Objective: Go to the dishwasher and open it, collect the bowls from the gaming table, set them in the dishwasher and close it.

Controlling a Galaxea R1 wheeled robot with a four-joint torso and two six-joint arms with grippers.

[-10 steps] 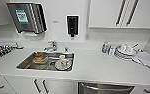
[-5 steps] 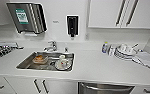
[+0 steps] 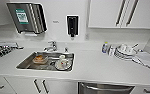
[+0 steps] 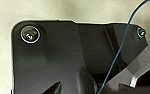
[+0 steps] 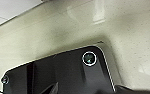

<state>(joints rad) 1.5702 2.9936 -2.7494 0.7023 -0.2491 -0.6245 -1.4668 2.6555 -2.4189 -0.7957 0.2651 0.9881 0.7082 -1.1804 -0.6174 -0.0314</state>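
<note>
Head view: high, facing forward and down onto white counter [image 3: 96,67], sink [image 3: 46,61] left of centre, dishwasher [image 3: 104,88] front at lower edge. Left and right wrist views: each very close over pale speckled floor [image 4: 66,10]. Wrist views overlap nothing of the head view.

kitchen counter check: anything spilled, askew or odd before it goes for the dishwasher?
Nothing spilled or damaged that I can see. Used dishes sit in the sink, a stack of plates stands on the counter, and the dishwasher below looks shut.
</note>
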